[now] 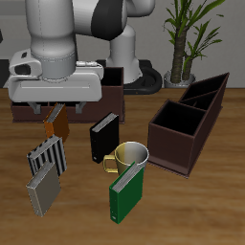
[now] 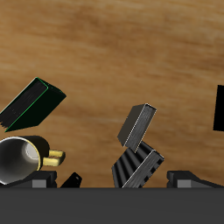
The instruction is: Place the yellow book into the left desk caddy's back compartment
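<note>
— Near the gold mug point(image 1: 131, 155) in the exterior view, what lies on the worktop point(image 1: 182, 206)?

— A green book point(image 1: 124, 194) stands close to the mug on the side toward the worktop's front edge, and a black book point(image 1: 103, 137) stands just behind the mug. Farther out from the mug, beyond the black book, a black-and-white striped book point(image 1: 46, 156) is propped up. The yellow book point(image 1: 43, 194), grey-tan in colour, leans just in front of the striped one.

— And the claw point(image 1: 50, 112)?

— It hangs above the striped book, well apart from the yellow book. A small orange-and-dark book point(image 1: 56, 121) shows right beneath it.

— Where is the left desk caddy point(image 1: 184, 124)?

— On the opposite side of the mug from the yellow book, near it but apart. Its back compartment point(image 1: 207, 93) is the end farthest from the mug, by the potted plant point(image 1: 184, 38). A second brown caddy point(image 1: 107, 94) sits behind the arm.

— Now the wrist view?

— The mug point(image 2: 22, 159) lies close to the green book point(image 2: 33, 102). Away from the mug, the yellow book point(image 2: 136, 123) stands tilted, its lower corner meeting the striped book point(image 2: 140, 168). The claw point(image 2: 121, 185) is spread wide, its fingers point(image 2: 188, 178) holding nothing.
</note>
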